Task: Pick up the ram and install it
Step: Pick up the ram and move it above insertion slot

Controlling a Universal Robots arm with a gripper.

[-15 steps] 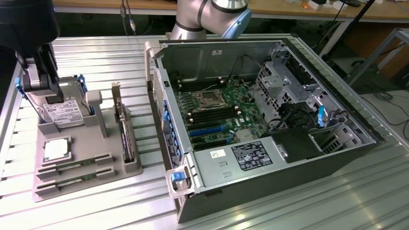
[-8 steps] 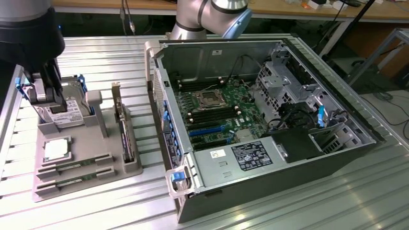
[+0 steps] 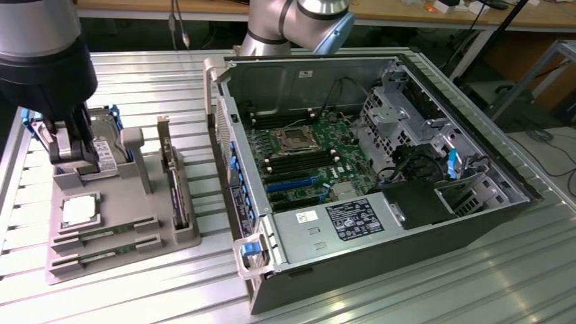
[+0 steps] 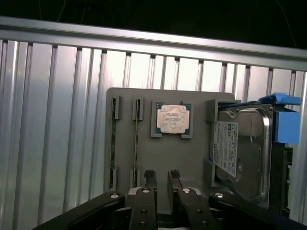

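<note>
Closest up is the claw point(image 4: 162, 175). It is black, with two flat, bumpy fingers point(image 4: 150, 181). The fingers stand a little apart. Nothing is between them, and the grey tray point(image 4: 192, 153) shows through the gap.

The tray is flat, dull plastic with little walls and slots. Two thin, long ram sticks lie in its narrow slots, side by side. One ram stick point(image 4: 113, 143) looks greenish. The other ram stick point(image 4: 136, 143) is just beside it. Each is held at both ends by small grey blocks. The claw is not touching them.

A square chip point(image 4: 171, 119) with a pale, shiny metal top sits in its own frame on the tray. It lies between the ram sticks and the hard drive point(image 4: 244, 148). The hard drive is a silver metal box with a white label, and it stands on its edge. A bright blue plastic piece point(image 4: 288, 125) is fixed to it.

The table point(image 4: 57, 120) is shiny metal with long straight ridges.

In the exterior view, a tall card point(image 3: 171, 175) stands upright in the tray. On the exterior view's right, a big grey computer case point(image 3: 504, 182) lies open. Inside is a green board point(image 3: 306, 158) with a square socket and long black slots. Beside the board sits a grey metal box point(image 3: 311, 233) with a black label.
</note>
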